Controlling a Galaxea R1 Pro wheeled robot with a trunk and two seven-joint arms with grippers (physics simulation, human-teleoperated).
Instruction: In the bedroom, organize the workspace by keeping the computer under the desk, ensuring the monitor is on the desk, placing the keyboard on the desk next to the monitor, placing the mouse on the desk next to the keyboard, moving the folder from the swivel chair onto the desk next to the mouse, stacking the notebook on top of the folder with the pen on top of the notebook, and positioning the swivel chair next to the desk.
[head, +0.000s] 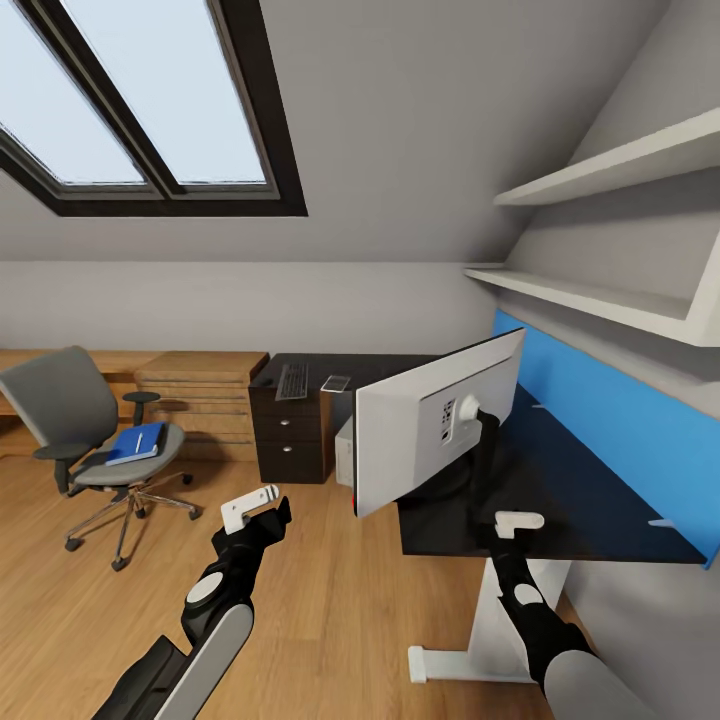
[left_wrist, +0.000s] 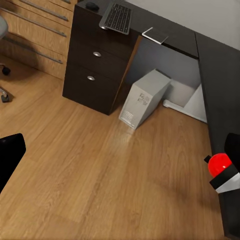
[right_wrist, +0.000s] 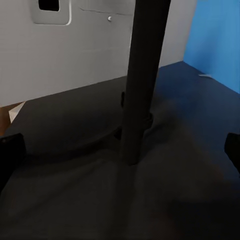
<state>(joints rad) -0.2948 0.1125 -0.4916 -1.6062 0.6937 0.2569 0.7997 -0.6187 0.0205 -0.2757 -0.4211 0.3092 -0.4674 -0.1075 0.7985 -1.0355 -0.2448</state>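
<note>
Both grippers, left (head: 262, 508) and right (head: 517, 523), hover with jaws wide beside the monitor (head: 440, 432), which is held by a black pole arm over the worktop (head: 590, 500) near its front edge.

Black-and-grey arms, black-tipped fingers

Left arm (head: 215, 610): black links, grey shell and round grey cap; right arm (head: 545, 625) alike. Both end in black fingers (head: 250, 505).
</note>
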